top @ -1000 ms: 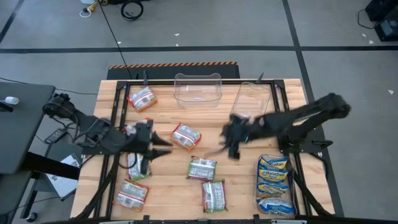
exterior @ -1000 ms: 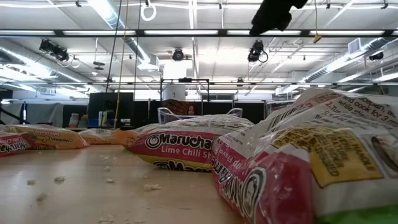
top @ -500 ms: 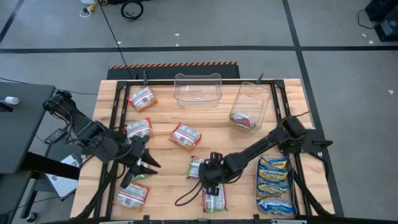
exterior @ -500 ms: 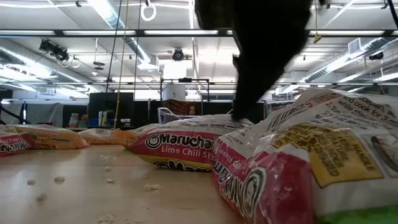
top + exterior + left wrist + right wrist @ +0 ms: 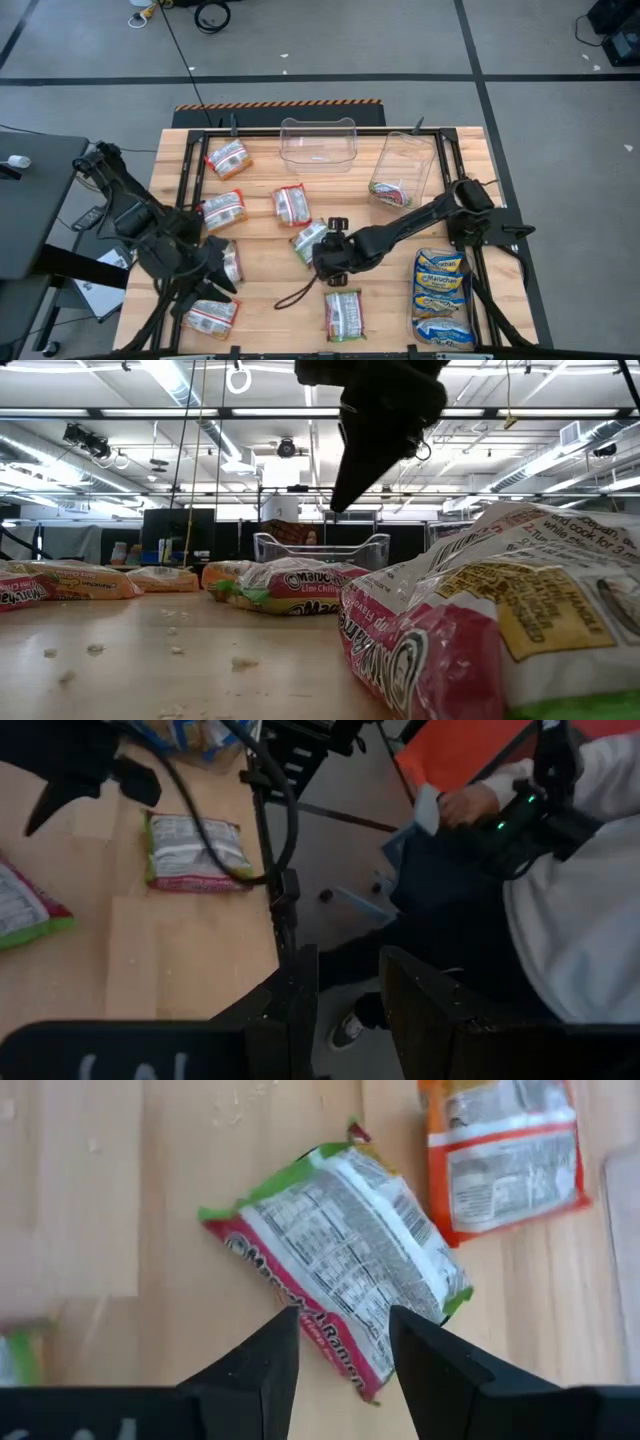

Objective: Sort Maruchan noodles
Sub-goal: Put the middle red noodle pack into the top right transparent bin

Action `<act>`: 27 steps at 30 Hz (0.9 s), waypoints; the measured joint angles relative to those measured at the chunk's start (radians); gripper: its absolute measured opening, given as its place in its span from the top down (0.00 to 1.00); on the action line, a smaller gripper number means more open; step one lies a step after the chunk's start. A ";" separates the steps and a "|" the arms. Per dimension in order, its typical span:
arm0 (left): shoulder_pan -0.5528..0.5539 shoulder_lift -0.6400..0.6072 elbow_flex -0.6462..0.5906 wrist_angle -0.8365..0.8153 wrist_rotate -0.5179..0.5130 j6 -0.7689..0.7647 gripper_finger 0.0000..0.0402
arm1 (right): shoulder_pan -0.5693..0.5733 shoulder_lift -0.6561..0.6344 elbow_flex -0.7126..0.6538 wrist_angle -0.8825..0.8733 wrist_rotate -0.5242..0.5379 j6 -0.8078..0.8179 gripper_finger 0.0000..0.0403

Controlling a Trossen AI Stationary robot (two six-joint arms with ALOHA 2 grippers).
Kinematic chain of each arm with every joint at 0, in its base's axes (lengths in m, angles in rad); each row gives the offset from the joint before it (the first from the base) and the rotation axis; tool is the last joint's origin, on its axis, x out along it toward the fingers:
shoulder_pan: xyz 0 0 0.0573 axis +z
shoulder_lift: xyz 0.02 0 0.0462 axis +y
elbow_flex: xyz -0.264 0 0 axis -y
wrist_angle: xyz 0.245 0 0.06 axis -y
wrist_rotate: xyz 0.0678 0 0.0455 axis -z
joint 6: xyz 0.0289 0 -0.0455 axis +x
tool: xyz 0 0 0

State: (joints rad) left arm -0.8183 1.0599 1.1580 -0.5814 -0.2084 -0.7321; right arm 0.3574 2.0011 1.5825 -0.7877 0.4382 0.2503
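Note:
Maruchan packets lie flat and scattered on the wooden table. My right gripper (image 5: 322, 262) (image 5: 342, 1348) (image 5: 345, 485) is open and hovers over a green-edged packet (image 5: 310, 240) (image 5: 340, 1270) (image 5: 290, 585). Its fingers stand either side of that packet's near corner, apart from it. An orange-red packet (image 5: 291, 203) (image 5: 505, 1150) lies just beyond. My left gripper (image 5: 210, 285) (image 5: 350, 1000) is open near the table's near left, beside a packet (image 5: 231, 262), and touches nothing. Another green packet (image 5: 343, 312) (image 5: 190, 850) lies near the near edge.
A clear bin (image 5: 318, 140) stands at the far edge. A second, upright bin (image 5: 405, 160) has a packet (image 5: 395, 192) inside, at its near end. Blue-and-yellow packets (image 5: 440, 280) are stacked near right. Red packets (image 5: 228, 158) (image 5: 222, 208) (image 5: 212, 316) lie on the left. A person (image 5: 560, 870) sits beyond the near edge.
My right gripper swung from beside the second bin toward the near middle, dipped to the green-edged packet, then rose. That packet slid toward the far edge and turned about; the orange-red packet beyond it shifted and turned too. My left gripper moved toward the near left corner.

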 joint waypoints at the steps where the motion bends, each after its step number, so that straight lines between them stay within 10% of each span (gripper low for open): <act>1: -0.016 0.000 0.000 0.000 -0.025 -0.007 0.72 | 0.009 0.002 -0.002 -0.002 0.018 -0.042 0.60; 9: -0.116 0.000 0.000 0.001 -0.138 -0.038 0.72 | 0.043 0.112 -0.056 0.113 0.049 -0.430 0.60; 19: -0.140 0.000 0.000 0.002 -0.184 -0.075 0.72 | 0.042 0.246 -0.055 0.182 0.281 -0.483 0.61; 27: -0.120 -0.001 0.000 0.002 -0.191 -0.047 0.72 | 0.017 0.170 -0.052 0.164 0.222 -0.333 0.96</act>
State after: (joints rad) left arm -0.9379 1.0591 1.1580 -0.5797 -0.3996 -0.7794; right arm 0.3740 2.1712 1.5303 -0.6239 0.6606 -0.0830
